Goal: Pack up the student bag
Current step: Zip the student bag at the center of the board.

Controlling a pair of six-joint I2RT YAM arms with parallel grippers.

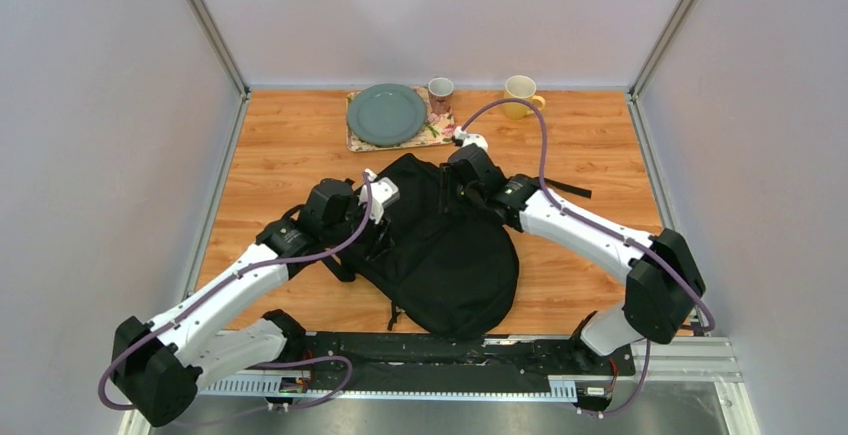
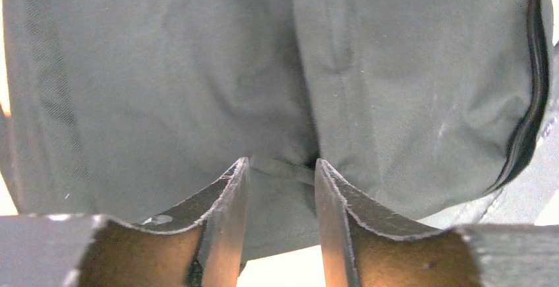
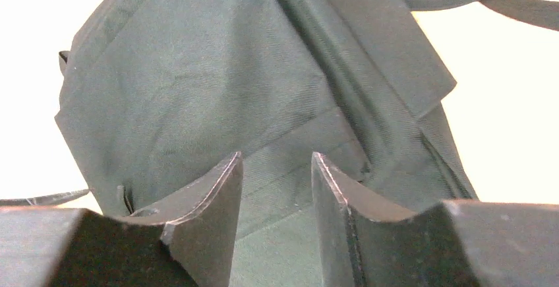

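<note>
The large black soft fabric backpack [image 1: 455,255] lies flat at the middle of the wooden counter [image 1: 290,145], its rounded end close to the near edge. The left hand [image 2: 282,168] hangs over the backpack's left side and the right hand [image 3: 277,161] over its far end, each with fingers parted and nothing pinched between them, black cloth just beyond the tips.
</note>
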